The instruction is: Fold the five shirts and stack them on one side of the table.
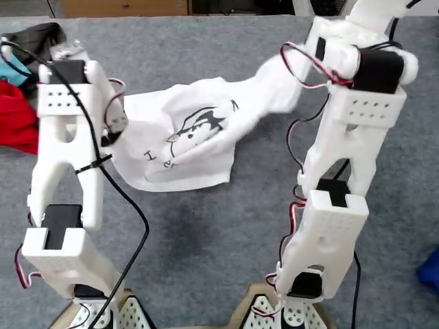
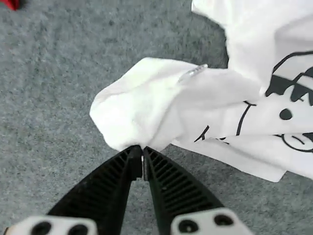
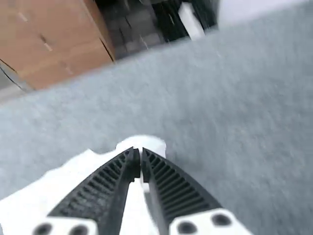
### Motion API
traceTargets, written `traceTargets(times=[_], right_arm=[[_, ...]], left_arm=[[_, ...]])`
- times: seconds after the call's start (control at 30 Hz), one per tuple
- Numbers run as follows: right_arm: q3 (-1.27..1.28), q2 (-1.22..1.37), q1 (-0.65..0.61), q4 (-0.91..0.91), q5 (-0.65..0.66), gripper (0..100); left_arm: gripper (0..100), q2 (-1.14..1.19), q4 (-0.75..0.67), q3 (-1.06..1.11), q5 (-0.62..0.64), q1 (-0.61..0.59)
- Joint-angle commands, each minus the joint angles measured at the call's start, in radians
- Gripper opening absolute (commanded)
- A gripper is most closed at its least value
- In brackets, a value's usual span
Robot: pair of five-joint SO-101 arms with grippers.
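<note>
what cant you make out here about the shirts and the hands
High view: the right arm covers where the white shirt is pinched.
High view: the red shirt and a blue item are cut by the edges; the blue one cannot be identified.
Right wrist view: the right hand itself hides how much cloth it holds.

Bright, even overhead light, soft faint shadows on the grey felt table (image 1: 199,226) beside the white printed cotton shirt (image 1: 192,137), pale glare on its folds.
</note>
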Motion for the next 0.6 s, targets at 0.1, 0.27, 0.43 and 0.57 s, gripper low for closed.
traceTargets(times=[0.1,0.27,0.43,0.57], right_arm=[[0.386,-0.208,0.008,0.014,0.011,0.7],[0.639,-0.302,0.016,0.012,0.014,0.7],[0.785,-0.36,0.044,0.012,0.014,0.7],[0.854,-0.384,0.116,0.012,0.015,0.8]], left_arm=[[2,-0.044,0.011,0.158,-0.02,0.015],[2,-0.045,0.011,0.276,-0.055,0.063],[2,-0.045,0.011,0.345,-0.055,0.13],[2,-0.045,0.011,0.35,-0.055,0.144]])
